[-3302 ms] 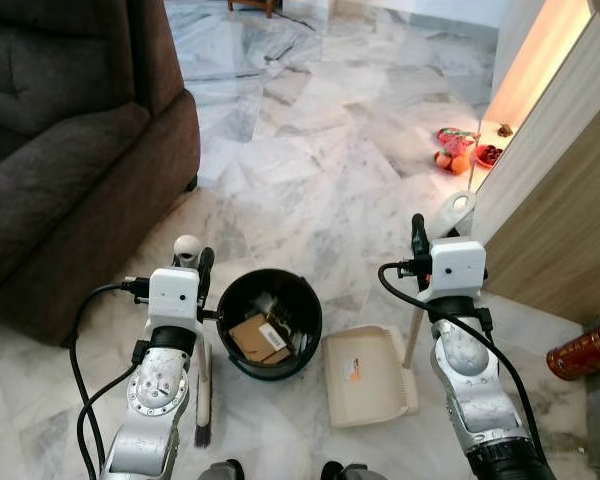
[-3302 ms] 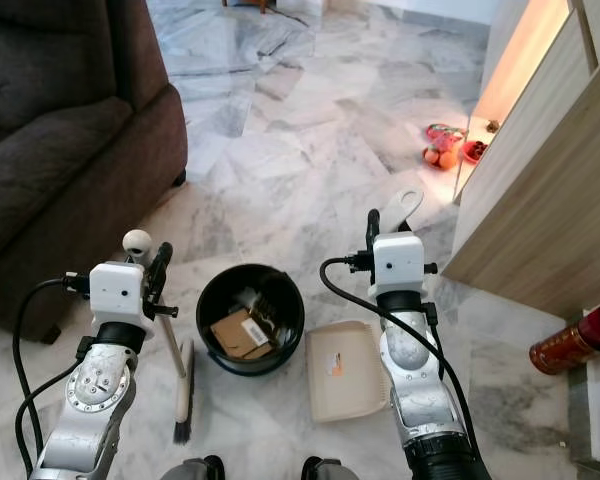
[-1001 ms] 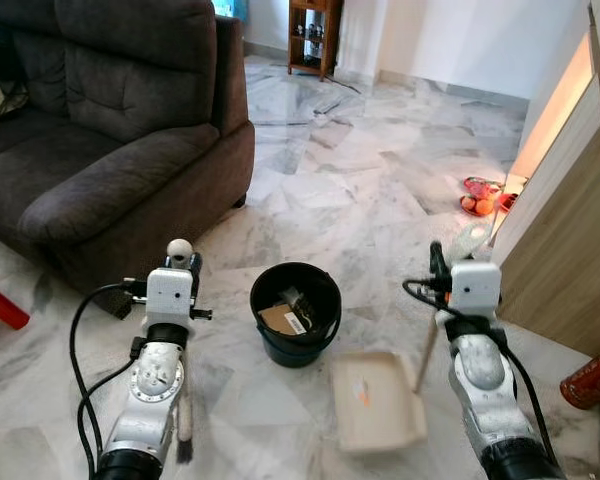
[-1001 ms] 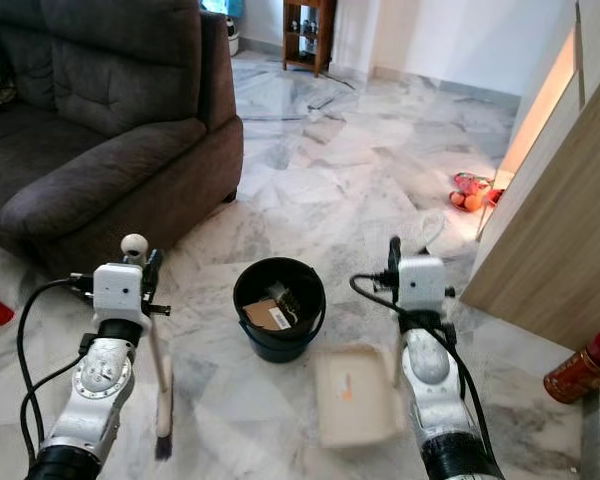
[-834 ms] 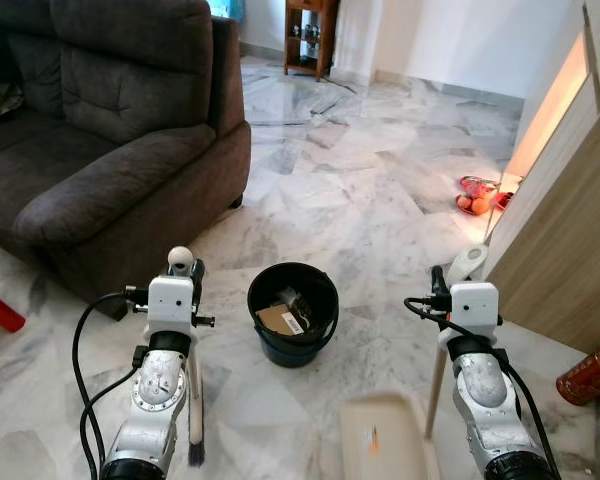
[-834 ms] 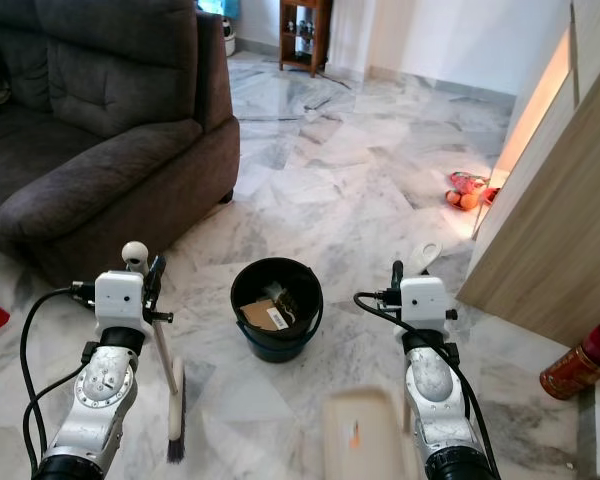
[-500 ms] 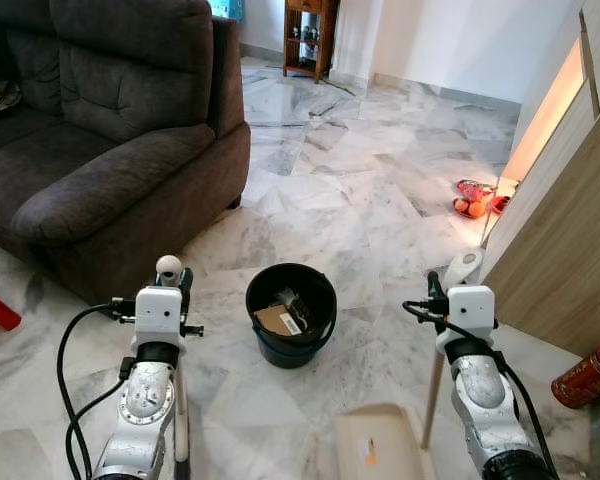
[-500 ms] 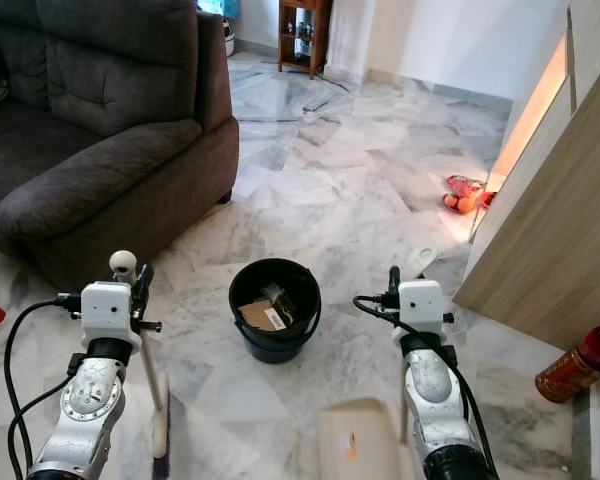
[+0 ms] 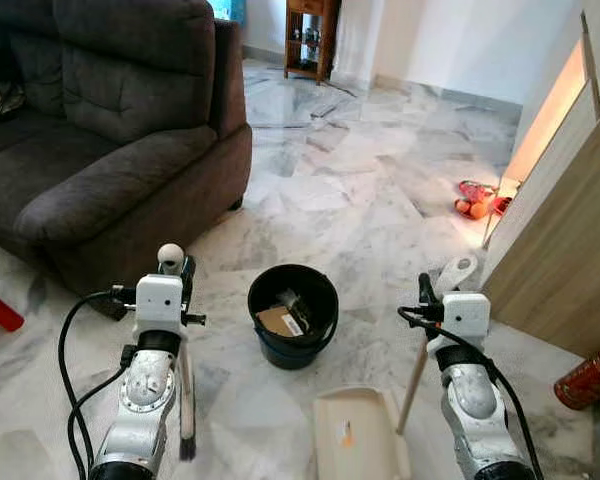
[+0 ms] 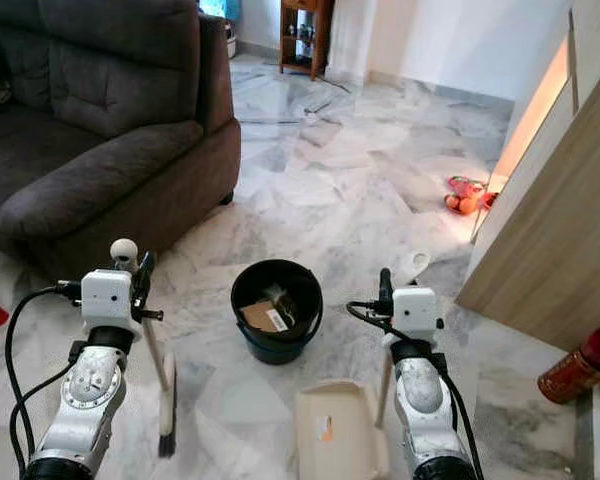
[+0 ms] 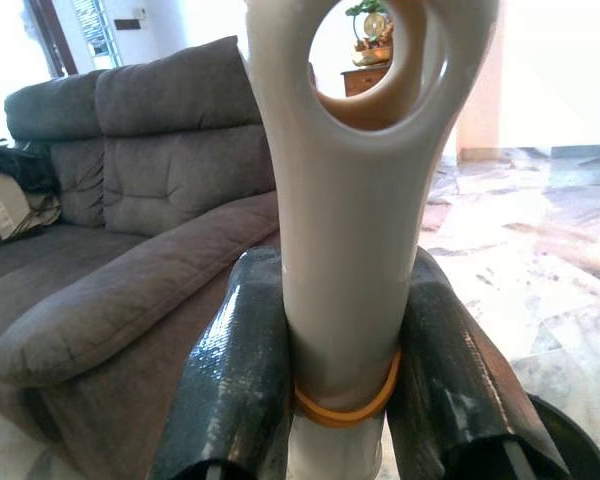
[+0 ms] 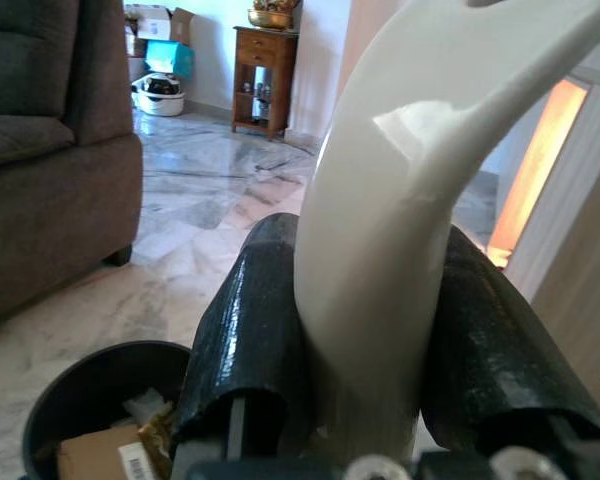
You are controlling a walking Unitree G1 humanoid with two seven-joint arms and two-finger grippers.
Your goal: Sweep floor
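My left gripper (image 11: 335, 330) is clamped on the brush (image 9: 185, 385) handle, bristles touching the floor (image 9: 360, 200) at 7 o'clock. My right gripper (image 12: 375, 330) is clamped on the dustpan (image 9: 355, 435) handle, pan flat on the floor at 5 o'clock. The bin (image 9: 293, 316), holding cardboard, sits at 12 between them. The sofa (image 9: 90, 130) stands at 10 o'clock.

Both arms forward, jaws clamped.

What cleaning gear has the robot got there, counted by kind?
Brooms: 1, broom, held in the left claw.
Dustpans: 1, dustpan, its handle held in the right claw.
Buckets: 1, black bucket, rubbish inside.
Total: 3.
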